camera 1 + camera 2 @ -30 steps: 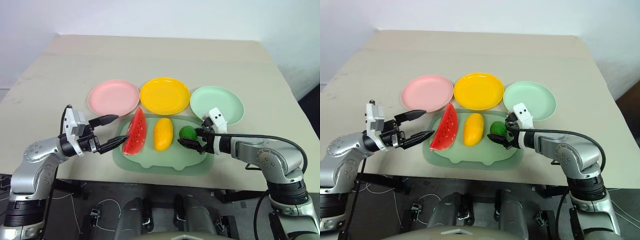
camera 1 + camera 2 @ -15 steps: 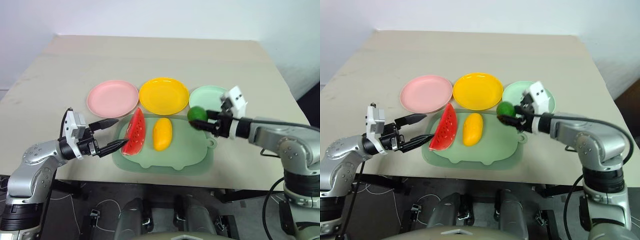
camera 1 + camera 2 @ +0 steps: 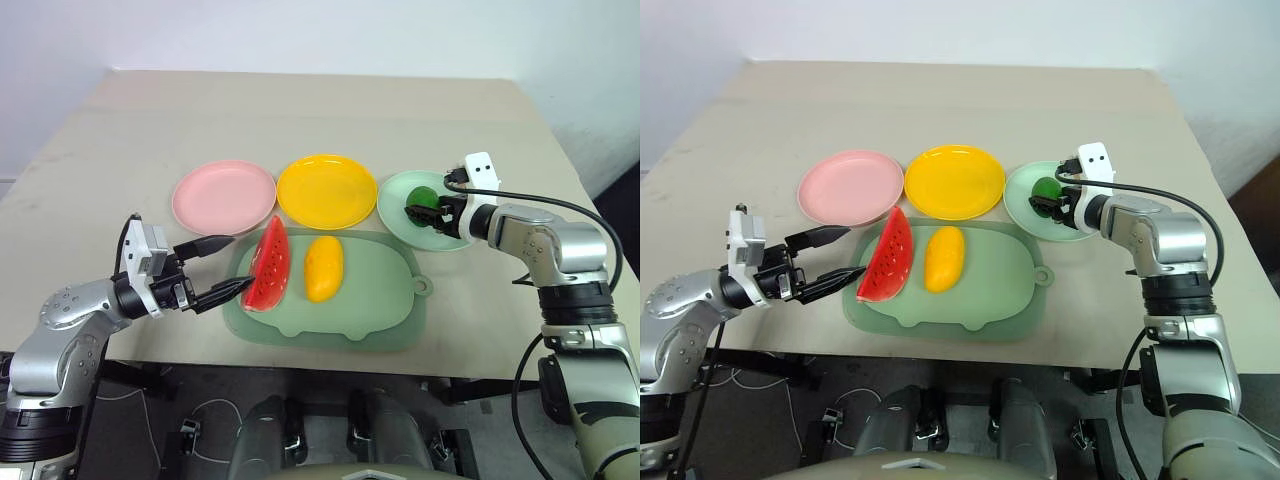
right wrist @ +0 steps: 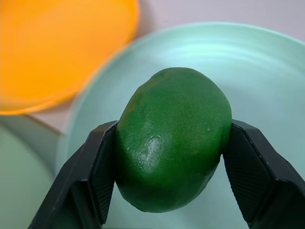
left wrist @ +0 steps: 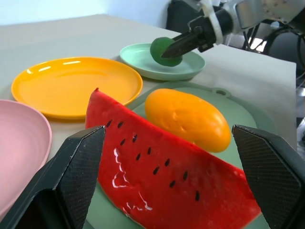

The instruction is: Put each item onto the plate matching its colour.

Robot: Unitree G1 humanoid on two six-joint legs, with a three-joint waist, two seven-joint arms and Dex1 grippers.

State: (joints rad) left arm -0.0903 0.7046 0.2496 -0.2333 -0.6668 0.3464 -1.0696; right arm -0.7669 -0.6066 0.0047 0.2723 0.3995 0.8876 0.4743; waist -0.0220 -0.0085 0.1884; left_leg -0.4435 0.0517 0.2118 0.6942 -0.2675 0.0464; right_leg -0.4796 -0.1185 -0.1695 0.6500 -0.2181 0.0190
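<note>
My right gripper (image 3: 417, 211) is shut on the small dark-green fruit (image 3: 424, 196) and holds it over the pale mint plate (image 3: 400, 216); whether the fruit touches the plate I cannot tell. Its two black pads (image 4: 97, 167) clamp the fruit (image 4: 174, 138) from both sides. The watermelon wedge (image 3: 268, 264) and the yellow mango (image 3: 323, 267) lie side by side on the pale-green mat (image 3: 375, 300). Just left of the wedge my left gripper (image 3: 240, 261) stands open, with nothing between its fingers. The pink plate (image 3: 223, 196) and the yellow plate (image 3: 327, 190) are bare.
The three plates stand in a row behind the mat, on a beige table (image 3: 300, 110). The mat's right half is bare. The table's front edge runs just below the mat, and bare tabletop stretches beyond the plates.
My right gripper closed on the green fruit on the mat, lifted it and carried it back and to the right, over the mint plate. The left arm stayed still.
</note>
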